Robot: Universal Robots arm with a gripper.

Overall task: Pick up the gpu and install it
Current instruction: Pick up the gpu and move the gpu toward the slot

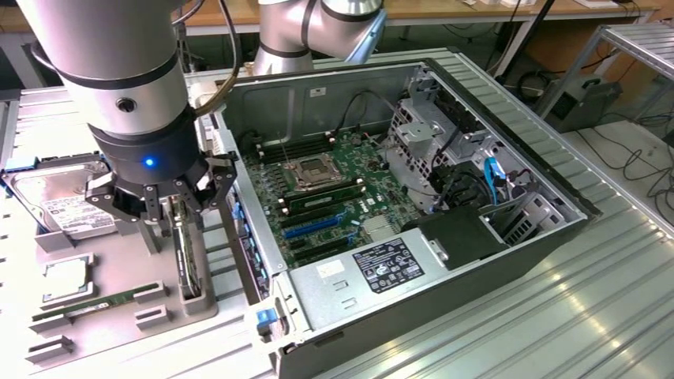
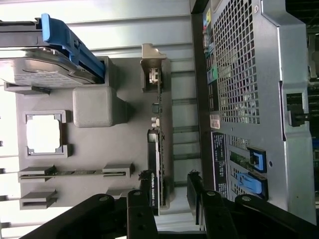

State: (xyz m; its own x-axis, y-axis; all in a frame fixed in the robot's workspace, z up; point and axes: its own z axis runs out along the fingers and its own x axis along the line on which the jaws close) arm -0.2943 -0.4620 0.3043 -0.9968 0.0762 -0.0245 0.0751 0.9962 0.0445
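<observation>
Ribbed metal table point(image 1: 589, 316) is seen under everything, with cables and benches in the background. Open PC case point(image 1: 495, 87) is laid on its side mid-table, motherboard point(image 1: 337, 197) exposed.

Grey tray point(image 1: 106, 292) is set at 9 o'clock of the case in the exterior view, just beside it.

Gpu point(image 1: 189, 268) is stood on edge in a slot of the tray, along the tray side nearest the case. Its silver bracket point(image 2: 152, 64) is seen at the end away from the gripper in the wrist view. It is not yet lifted and not yet installed.

Other parts are placed relative to the gpu, exterior view:
- hard drive point(image 1: 63, 201) at 10 o'clock, well apart
- CPU point(image 1: 65, 278) at 9 o'clock
- RAM point(image 1: 95, 306) at 8 o'clock, on edge in its holder

Gripper point(image 1: 174, 225) is positioned directly over the gpu. Jaws are spread wide, and the near end of the card is straddled by the fingers point(image 2: 141, 209), one on each side. Nothing is pinched. Whether a finger is touching the card cannot be told.
</observation>
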